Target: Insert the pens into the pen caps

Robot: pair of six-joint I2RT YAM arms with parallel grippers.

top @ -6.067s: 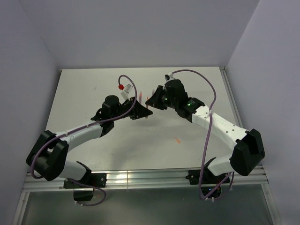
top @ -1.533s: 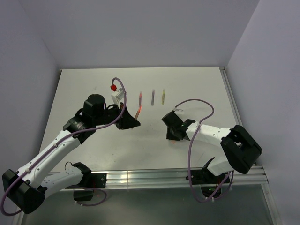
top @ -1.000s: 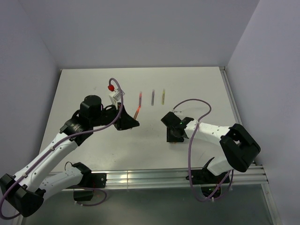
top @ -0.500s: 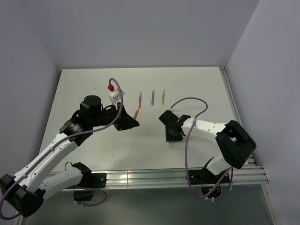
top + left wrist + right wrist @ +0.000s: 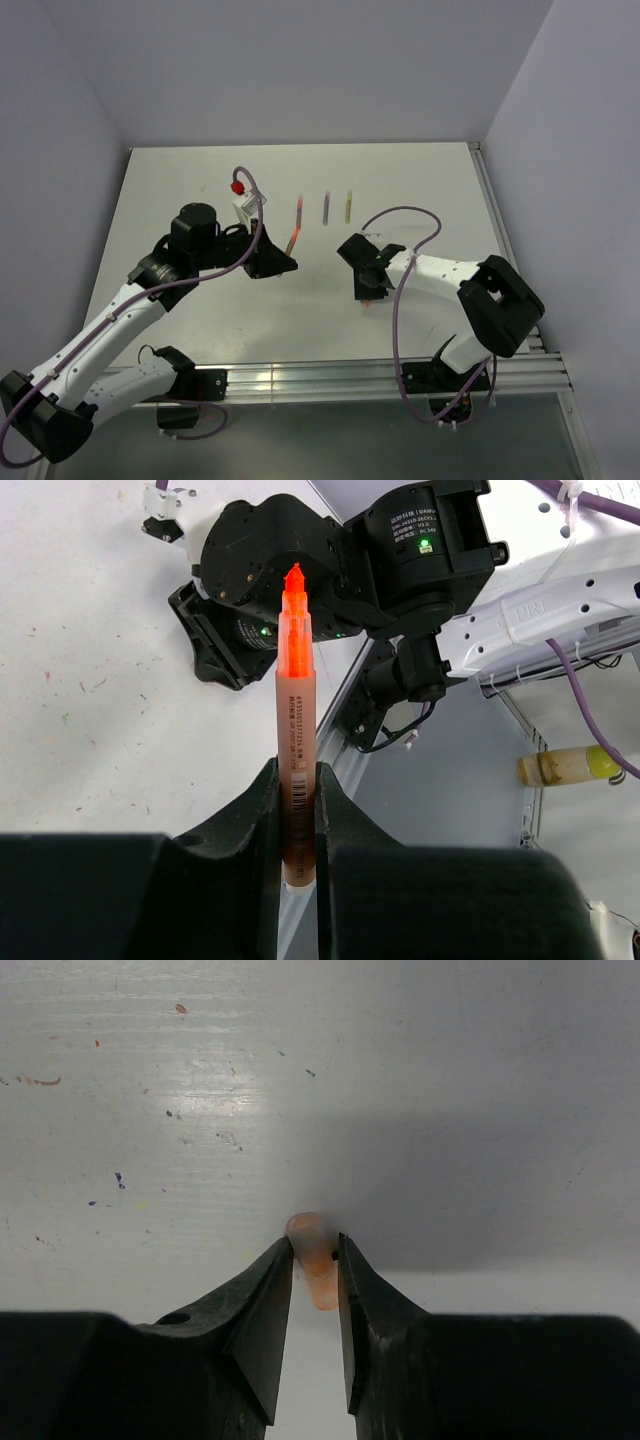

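Note:
My left gripper (image 5: pixel 277 262) is shut on the orange-red pen (image 5: pixel 291 240) and holds it above the table. In the left wrist view the pen (image 5: pixel 296 680) sticks straight out from between the fingers (image 5: pixel 262 805), bare tip away from me. My right gripper (image 5: pixel 367 290) is down at the table, right of centre. In the right wrist view its fingertips (image 5: pixel 280 1260) are closing on the small orange pen cap (image 5: pixel 315 1245), which lies on the table. The pink-red pen (image 5: pixel 299 210), dark purple pen (image 5: pixel 326 206) and yellow pen (image 5: pixel 348 205) lie side by side further back.
The white table (image 5: pixel 180 190) is walled at the left, back and right. A metal rail (image 5: pixel 320 378) runs along its near edge. The right arm's wrist (image 5: pixel 400 560) fills the far part of the left wrist view. A yellowish bottle (image 5: pixel 565 767) lies below the table edge.
Six seconds ago both grippers met mid-table. Since then the right gripper has come down over the orange cap, edging slightly left in the last second. The left arm holds still.

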